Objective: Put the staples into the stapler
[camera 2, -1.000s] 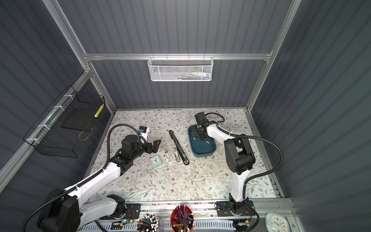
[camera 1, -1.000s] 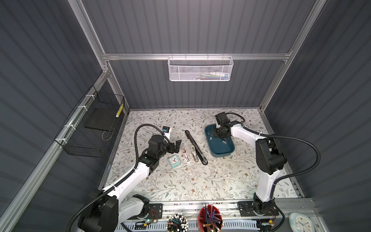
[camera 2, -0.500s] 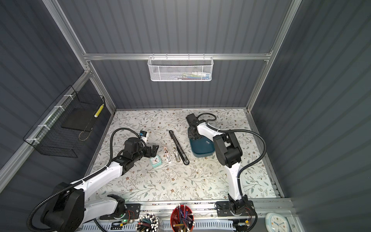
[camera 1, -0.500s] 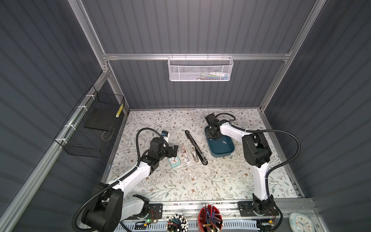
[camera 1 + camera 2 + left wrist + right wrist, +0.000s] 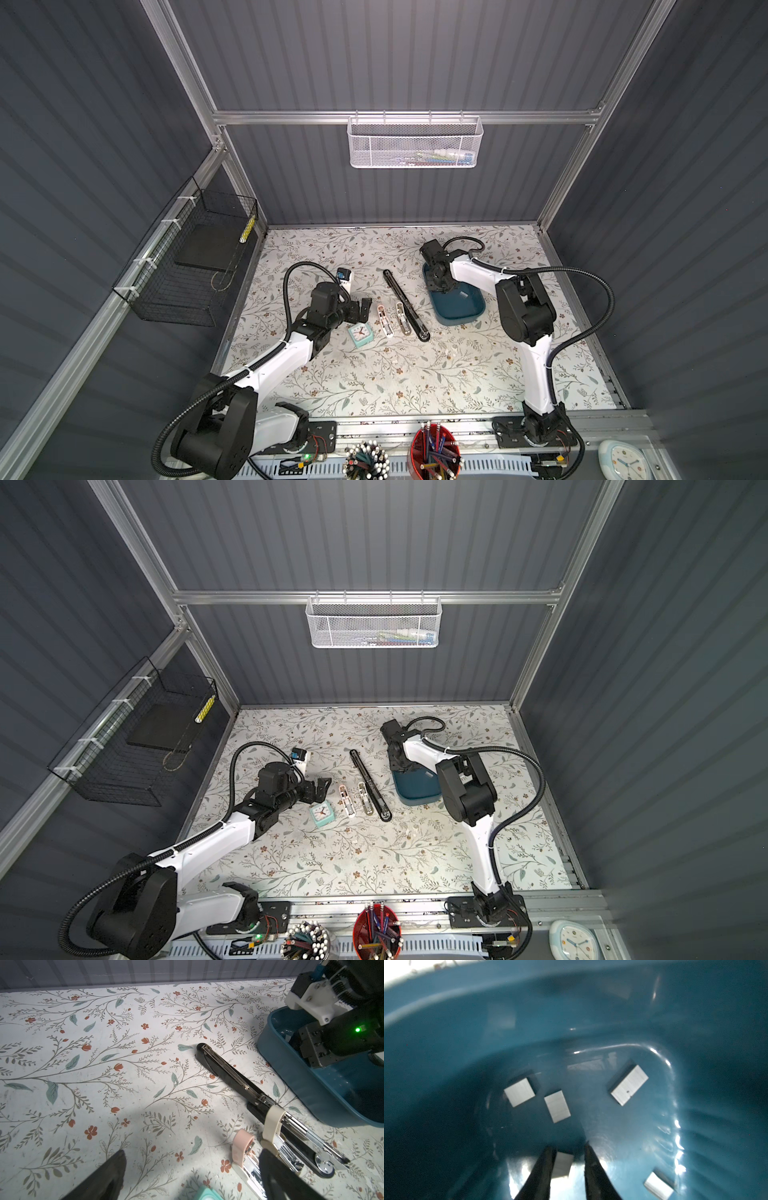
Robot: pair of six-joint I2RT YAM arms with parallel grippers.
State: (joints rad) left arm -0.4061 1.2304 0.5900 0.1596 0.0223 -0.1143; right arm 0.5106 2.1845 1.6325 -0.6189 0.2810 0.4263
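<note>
Staples (image 5: 557,1106) are lying loose on the floor of the teal tray (image 5: 446,1022). We're counting five strips in the right wrist view, all apart from each other. Right gripper (image 5: 568,1146) is sitting down inside that tray at its far end, as both top views are showing (image 5: 438,280). Its fingers (image 5: 544,1169) are standing narrowly apart, straddling one strip (image 5: 562,1164). The strip is touching one finger and we're seeing a sliver of gap on the other side, so we're not calling it a pinch. Left gripper (image 5: 363,309) is hanging over the floral mat (image 5: 374,374), spread wide and holding nothing, just beside the small teal clock (image 5: 360,333) and near the pink stapler (image 5: 384,320). Cream stapler (image 5: 402,318) is lying just beside the pink one, both with chrome insides facing up. Black stapler (image 5: 405,305) is lying unfolded flat, rail up, between the cream one and the tray. We're seeing no strip in the black rail; the small ones we can't tell.
</note>
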